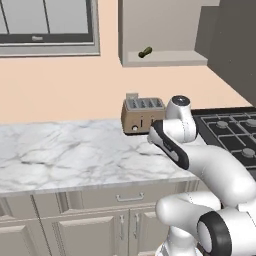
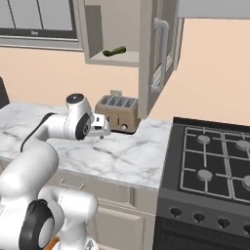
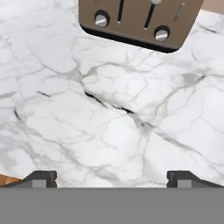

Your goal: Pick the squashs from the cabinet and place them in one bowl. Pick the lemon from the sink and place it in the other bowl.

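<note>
One dark green squash (image 1: 145, 52) lies on the shelf of the open beige cabinet (image 1: 165, 59); from the right it is the same squash (image 2: 114, 51) on the cabinet (image 2: 117, 59) shelf. My gripper (image 2: 103, 129) hangs low over the marble counter (image 2: 122, 156), just in front of the toaster and far below the shelf. In the hand view the gripper (image 3: 111, 177) is open, its fingertips (image 3: 41, 177) wide apart over bare marble, holding nothing. The lemon, the sink and both bowls are out of view.
A brown toaster (image 1: 142, 115) (image 2: 117, 113) (image 3: 140, 19) stands at the back of the counter under the cabinet. The cabinet door (image 2: 158, 49) hangs open to the right. A black stove (image 2: 215, 161) adjoins the counter on the right. A window (image 1: 47, 25) is at the upper left.
</note>
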